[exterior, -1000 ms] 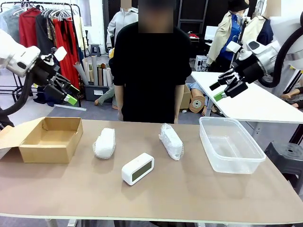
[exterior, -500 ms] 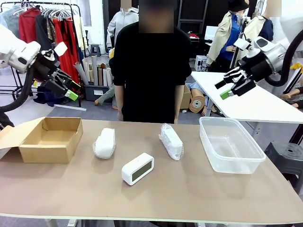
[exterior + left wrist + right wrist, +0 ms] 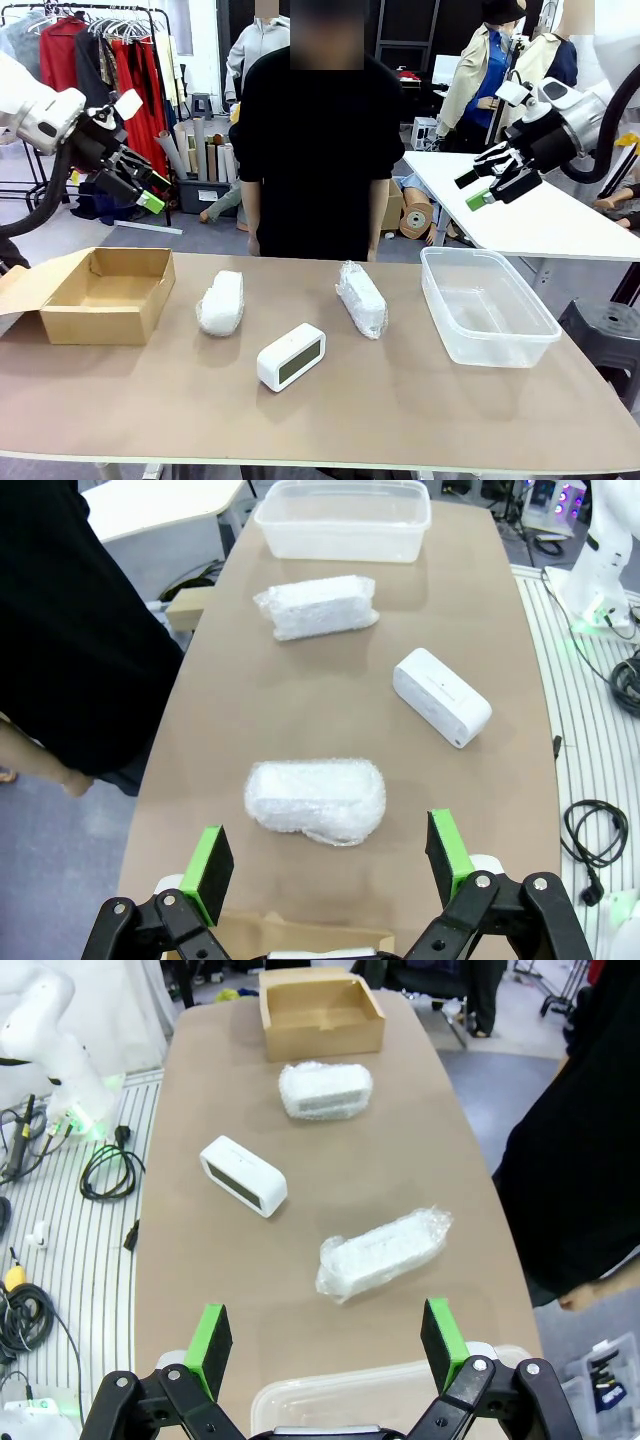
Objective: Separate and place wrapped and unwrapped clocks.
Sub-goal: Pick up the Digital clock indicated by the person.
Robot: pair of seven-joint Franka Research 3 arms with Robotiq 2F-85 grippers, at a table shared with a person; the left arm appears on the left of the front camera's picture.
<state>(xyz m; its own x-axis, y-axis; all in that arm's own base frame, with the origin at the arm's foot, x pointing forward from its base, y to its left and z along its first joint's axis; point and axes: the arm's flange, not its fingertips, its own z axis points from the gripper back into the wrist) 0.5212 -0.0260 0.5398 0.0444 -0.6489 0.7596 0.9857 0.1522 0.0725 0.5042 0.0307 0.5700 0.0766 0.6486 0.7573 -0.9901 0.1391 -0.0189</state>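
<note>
Nothing grabbed, everything laid out in a row

Left tool hangs wide open and empty, up above the cardboard box at the left end of the surface. Next comes the left wrapped clock. The bare clock lies nearer, in the middle. The right wrapped clock is farther back, then the clear tub. The right tool is open too, high over the tub.
</note>
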